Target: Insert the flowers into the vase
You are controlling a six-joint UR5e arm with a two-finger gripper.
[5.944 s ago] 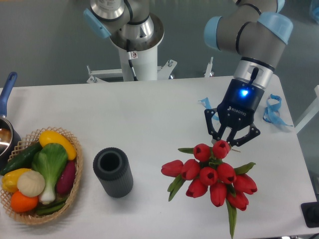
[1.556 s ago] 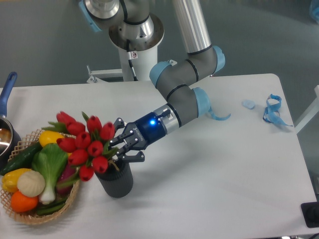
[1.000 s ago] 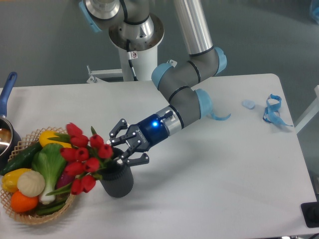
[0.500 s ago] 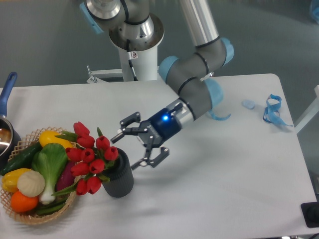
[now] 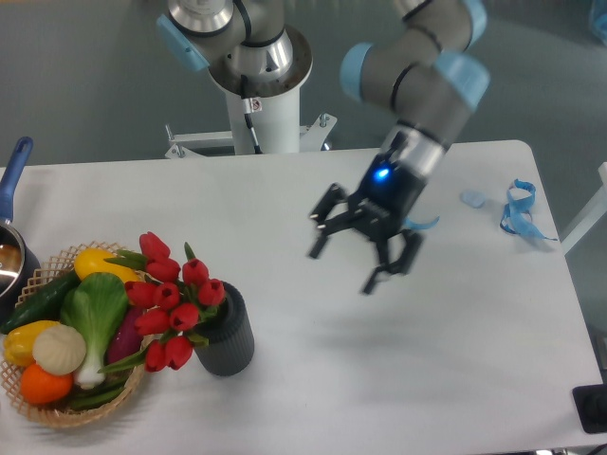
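Table (image 5: 285, 204): white, carrying all items. Arm (image 5: 417, 71): descends from the top edge at about 1 o'clock, wrist angled down and toward 7 o'clock, blue light lit on the wrist housing. Claw (image 5: 364, 254): above the table right of centre, fingers spread wide apart, holding nothing.

Basket (image 5: 144, 365): woven, at the table's 8 o'clock corner, filled with vegetables. Flowers (image 5: 169, 299): red tulips, stems in the vase mouth, heads leaning toward 9 o'clock and overhanging the basket rim. Vase (image 5: 228, 336): dark ribbed cylinder, upright, just beside the basket on its 3 o'clock side.

Flowers and vase lie at roughly 8 o'clock from the claw, well apart from it, no contact.

Pot (image 5: 11, 242): partly cut off at the left edge, blue handle pointing to 12 o'clock. Blue strap (image 5: 520, 210): near the table's right edge, at 3 o'clock from the claw.
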